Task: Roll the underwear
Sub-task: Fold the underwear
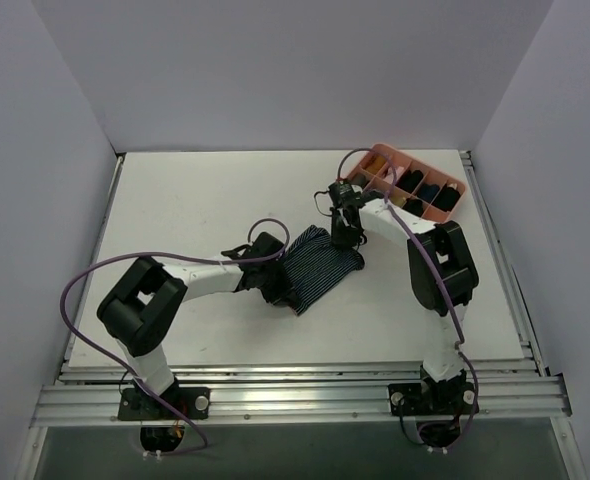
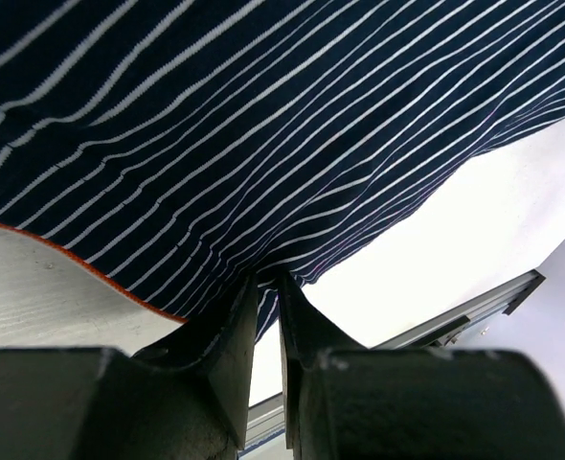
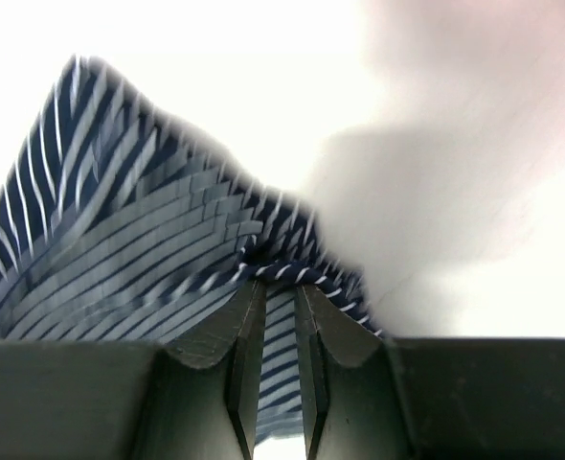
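arms: two are counted, bolted at the near edge of the table, both reached in to the cloth.
underwear: one piece, navy with thin light stripes, laid near the middle of the table, slightly toward the right edge; partly folded over, not rolled.
waistband edge: one red-orange trim line is seen in the left wrist view, lying against the table.
left gripper: set at the near-left border of the underwear; two fingers are drawn almost together, with the striped hem pinched at their tips.
right gripper: set at the far-right border of the underwear; two fingers are nearly pressed together, striped cloth is nipped in the narrow gap and bunched up above it.
tray: one pink divided tray, placed at the far right corner of the table, well apart from the underwear.
black bundles: about four are counted in the tray compartments; an exact count cannot be told.
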